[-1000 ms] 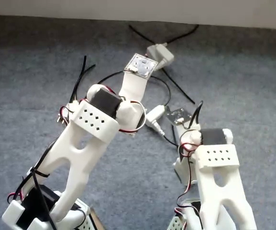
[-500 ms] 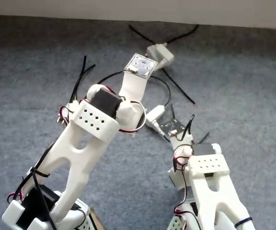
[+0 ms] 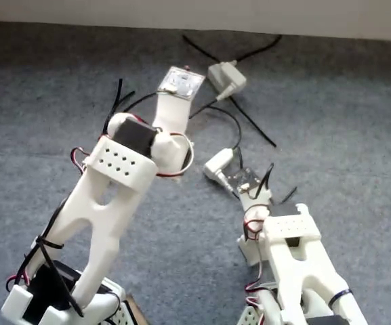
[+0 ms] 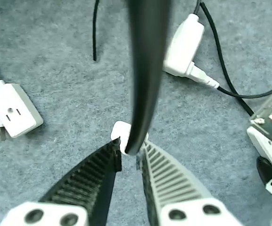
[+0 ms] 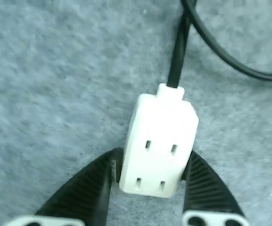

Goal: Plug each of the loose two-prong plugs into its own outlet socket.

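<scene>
My left gripper [image 4: 128, 153] is shut on a small white two-prong plug [image 4: 122, 134], whose black cable [image 4: 145, 61] rises toward the camera. It hangs over the carpet between two white outlet sockets. In the high view the left arm [image 3: 171, 115] reaches toward the far edge beside one socket [image 3: 227, 76], seen too in the left wrist view [image 4: 15, 110]. The other outlet socket [image 5: 158, 148] lies slots up between the fingers of my right gripper [image 5: 150, 181], which press against its sides. This socket [image 3: 217, 162] sits at the near right.
Grey carpet [image 3: 344, 115] covers the table. Black cables [image 3: 249, 122] cross at the far middle and loop around the sockets. A loose black cable end [image 4: 94, 28] lies close by. The right arm's body [image 3: 297, 257] fills the near right.
The left arm swung left and farther away with the plug. The right arm moved in toward the near-right socket and its fingers now sit on both sides of it.
</scene>
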